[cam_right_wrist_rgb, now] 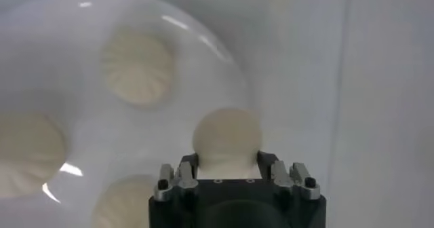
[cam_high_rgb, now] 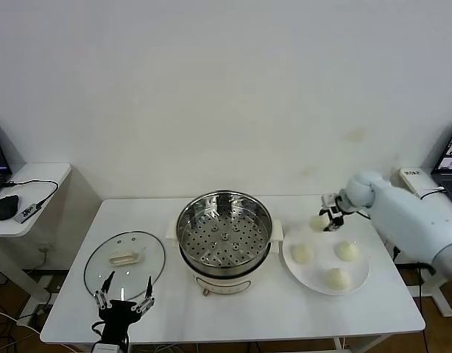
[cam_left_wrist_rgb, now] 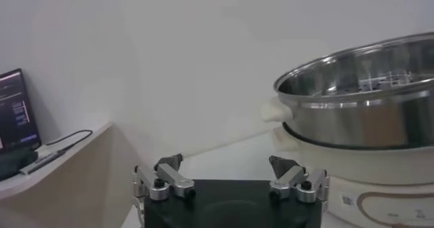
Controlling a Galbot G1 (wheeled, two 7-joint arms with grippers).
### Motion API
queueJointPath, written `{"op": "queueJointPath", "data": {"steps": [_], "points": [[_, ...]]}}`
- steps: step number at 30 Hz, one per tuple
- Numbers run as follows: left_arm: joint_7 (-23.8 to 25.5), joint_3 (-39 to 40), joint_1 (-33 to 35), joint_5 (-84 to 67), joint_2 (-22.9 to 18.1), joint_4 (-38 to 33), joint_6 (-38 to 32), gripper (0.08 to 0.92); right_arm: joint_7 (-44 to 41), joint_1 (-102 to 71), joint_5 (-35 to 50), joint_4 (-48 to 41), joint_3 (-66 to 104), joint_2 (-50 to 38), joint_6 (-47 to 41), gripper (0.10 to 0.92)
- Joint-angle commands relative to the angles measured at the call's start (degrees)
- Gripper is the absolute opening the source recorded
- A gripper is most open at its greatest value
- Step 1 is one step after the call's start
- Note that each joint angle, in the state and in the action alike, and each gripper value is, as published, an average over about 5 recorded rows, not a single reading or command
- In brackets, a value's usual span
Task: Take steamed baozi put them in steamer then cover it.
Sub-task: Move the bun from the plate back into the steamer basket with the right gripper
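On the plate [cam_high_rgb: 362,278] three baozi [cam_high_rgb: 347,251] (fourth [cam_high_rgb: 317,222] gripped)

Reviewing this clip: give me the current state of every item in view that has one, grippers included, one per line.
Steamer: uncovered, perforated tray empty.
Cover: off, lying flat on the table left of the steamer.
Plate: holds three baozi.
Fourth baozi: gripped, lifted above the plate's far edge.
Right gripper: shut on that baozi.
Left gripper: open, empty, near the cover.

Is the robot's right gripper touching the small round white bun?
Touching: the right wrist view shows the right gripper with jaws closed against the small round cream-white bun.
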Motion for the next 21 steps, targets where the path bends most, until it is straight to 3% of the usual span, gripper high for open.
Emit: {"op": "queueJointPath", "data": {"steps": [1,8,14,21], "points": [[0.1,0.1,0.0,-0.2,0.0,0.1,0.1,0.823,-0.1,15.0,13.0,11.4,-9.6,-6.0,-2.0,0.56],[0.1,-0.1,0.1,-4.3,0.3,-0.3,0.3,0.823,2.0,27.0,20.3,14.0,-17.3,-0.3,-2.7,0.56],[-2.6,-1.4,-0.5,-18.9,0.1,-0.1,2.6,0.823,4.2,29.3,26.4,15.7,-19.7,5.6,-1.9,0.56],[-3.7,-2.0,-0.7,-22.0,-1.0,0.2,3.0,0.823,5.9,28.1,27.5,15.5,-24.0,14.1,2.7,0.563]]}}
